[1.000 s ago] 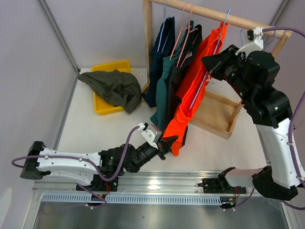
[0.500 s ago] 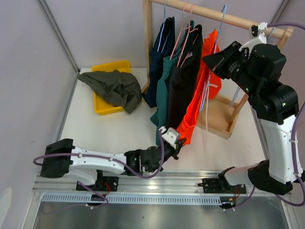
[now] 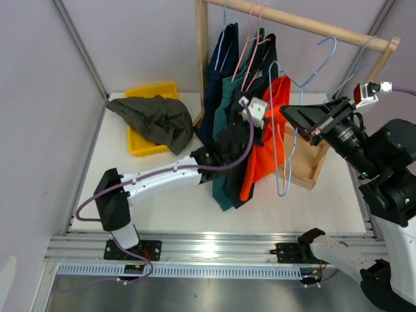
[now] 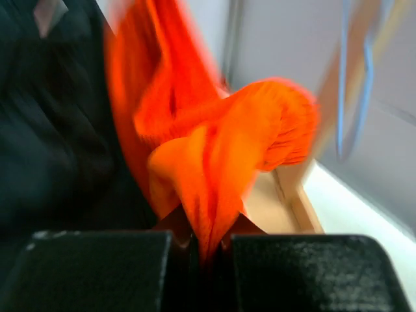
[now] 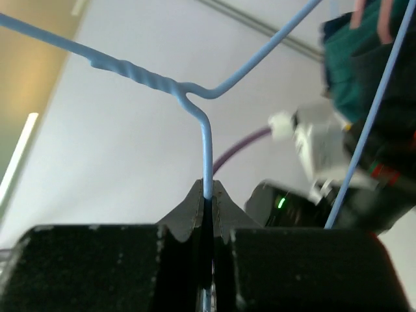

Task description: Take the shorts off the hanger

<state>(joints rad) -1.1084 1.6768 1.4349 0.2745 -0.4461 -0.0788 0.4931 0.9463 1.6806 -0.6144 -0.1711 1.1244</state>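
While the left pincer [image 4: 208, 244] pinches the orange shorts [image 4: 214, 156] and the right pincer [image 5: 207, 195] clamps the blue hanger [image 5: 207, 136], fabric could snag on the wire — yanking that hanger loose.

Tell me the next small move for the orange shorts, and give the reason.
Probably draw the left arm a little leftward, away from the blue hanger. The left fingers are shut on the orange shorts, the right fingers pinch the hanger's wire, and the cloth hangs close beside it.
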